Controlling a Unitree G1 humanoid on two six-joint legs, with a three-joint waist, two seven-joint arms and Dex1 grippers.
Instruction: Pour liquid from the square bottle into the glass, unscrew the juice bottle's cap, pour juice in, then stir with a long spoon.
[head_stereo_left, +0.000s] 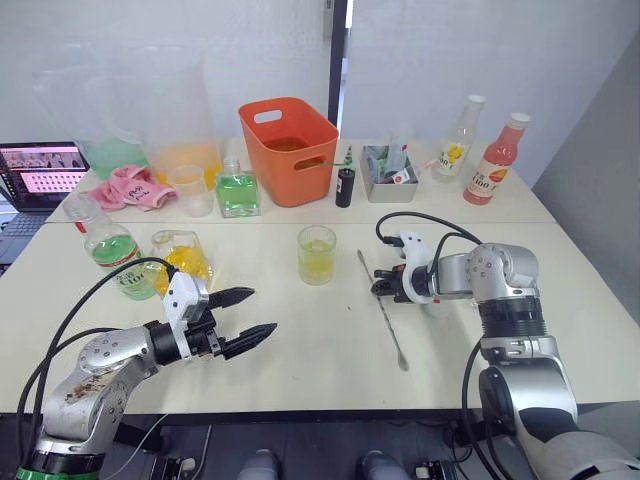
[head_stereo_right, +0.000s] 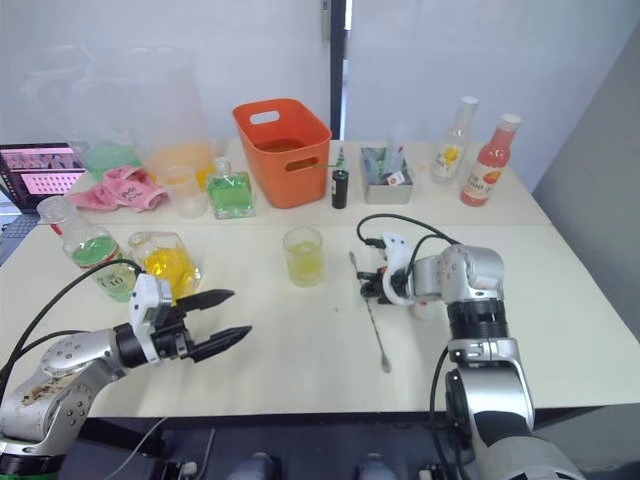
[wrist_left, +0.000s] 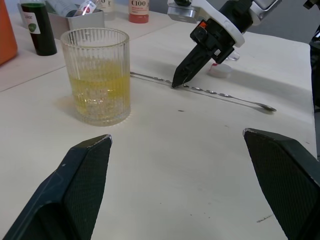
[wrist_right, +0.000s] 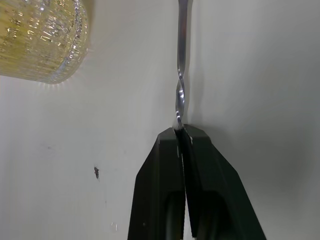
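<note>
Two grippers low over the pale surface, spoon pinched on the right

We see the right gripper (head_stereo_left: 380, 289) lowered onto the long twisted metal spoon (head_stereo_left: 383, 311), which lies flat on the pale surface (head_stereo_left: 300, 340) just beside the ribbed glass with yellow liquid (head_stereo_left: 316, 254), on its right. The black jaws are pressed together on the thin handle, near the middle of the spoon, and their tips touch the surface. A small white bottle cap (wrist_left: 220, 69) lies just right of this gripper's fingers.

We see the left gripper (head_stereo_left: 245, 320) hovering above the surface at the near left, pointing toward the glass, with its jaws spread wide and nothing between them.

The square glass bottle with yellow liquid (head_stereo_left: 182, 257) stands just behind the left gripper, well to the left of the glass. Beside it stands a round bottle with green liquid (head_stereo_left: 112, 250). At the far side we see an orange plastic basket (head_stereo_left: 288, 148), a square green bottle (head_stereo_left: 237, 188) and two juice bottles (head_stereo_left: 480, 150).
</note>
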